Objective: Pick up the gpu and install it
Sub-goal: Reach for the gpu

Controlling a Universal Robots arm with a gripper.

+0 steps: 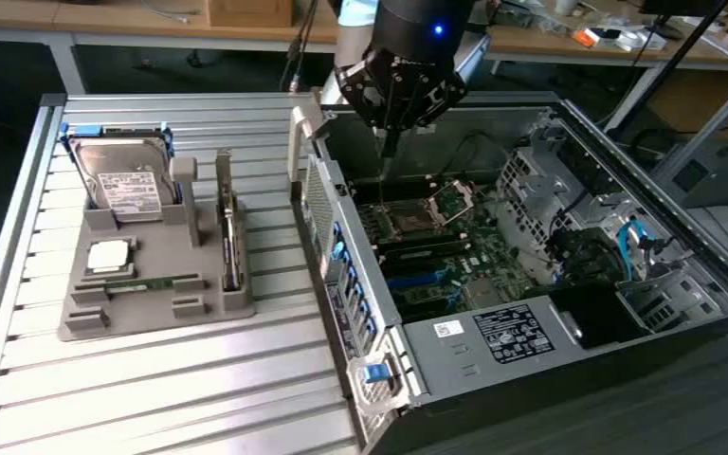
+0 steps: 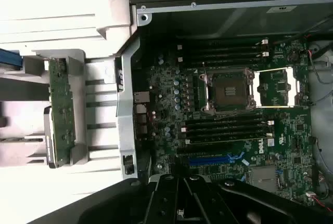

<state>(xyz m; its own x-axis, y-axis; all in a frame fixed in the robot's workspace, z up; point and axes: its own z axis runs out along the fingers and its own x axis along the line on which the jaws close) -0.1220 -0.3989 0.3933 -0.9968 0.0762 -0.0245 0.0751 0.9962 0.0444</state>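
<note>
The gripper (image 1: 386,161) is poised above the open computer case (image 1: 446,355), fingers pressed together, seemingly with nothing pinched. The gpu (image 1: 227,227) is stood on edge in the grey holder (image 1: 124,318) on the table (image 1: 149,398), likely so its top edge can be grasped.

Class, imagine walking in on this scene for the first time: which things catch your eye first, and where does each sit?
The open computer case with its motherboard dominates the exterior view's right, and the black gripper hangs shut above the motherboard. On the exterior view's left, a gray holder on the slatted table carries the hard drive and the gpu, which stands on edge in its slot.
</note>
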